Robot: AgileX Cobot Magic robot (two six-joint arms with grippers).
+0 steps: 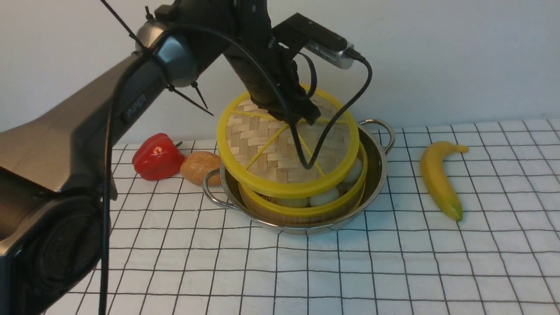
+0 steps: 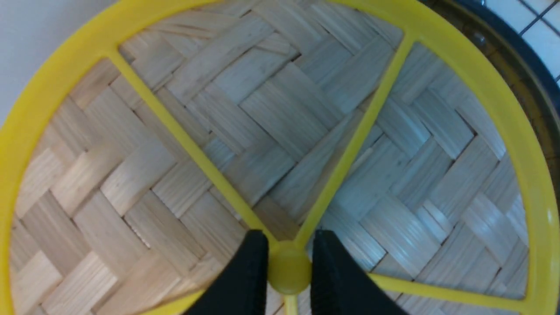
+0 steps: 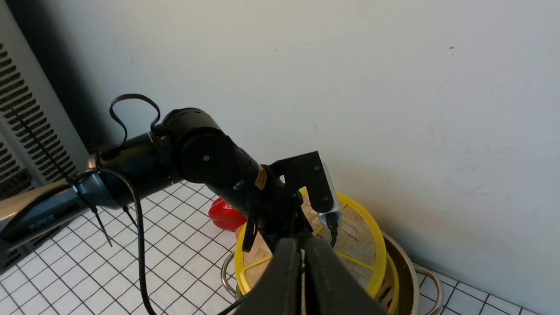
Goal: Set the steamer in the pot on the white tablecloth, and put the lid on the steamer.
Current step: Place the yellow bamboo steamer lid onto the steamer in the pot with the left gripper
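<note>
Knob (image 2: pixel 289 273) of the lid clamped between fingers of the left gripper (image 2: pixel 289 258), one at either side. Beneath those fingers, lid (image 1: pixel 280 168) hangs over the steamer (image 1: pixel 302 211), woven face up, offset so that pale dumplings (image 1: pixel 324 197) show at the near and right edge. Whether its rim touches the steamer: cannot tell. Steamer sits inside the pot (image 1: pixel 377 162), below the left fingers, on the white tablecloth (image 1: pixel 323 280); looped wire handles (image 1: pixel 211 192) stand out at both sides. Left of the fingers, red pepper (image 1: pixel 157 156) and, nearer them, a brown potato-like item (image 1: pixel 199 167) close to the pot handle. Well to the fingers' right, yellow banana (image 1: pixel 439 175), green-tipped. Right gripper (image 3: pixel 303 249): fingers very close together, apparently nothing held; cannot tell whether the tips meet. Lettering: "PiPER" in pale capitals with small i on the left arm (image 3: pixel 43 221), back from its fingers. Orange label (image 3: pixel 261 177) nearer them, print too small to read.
</note>
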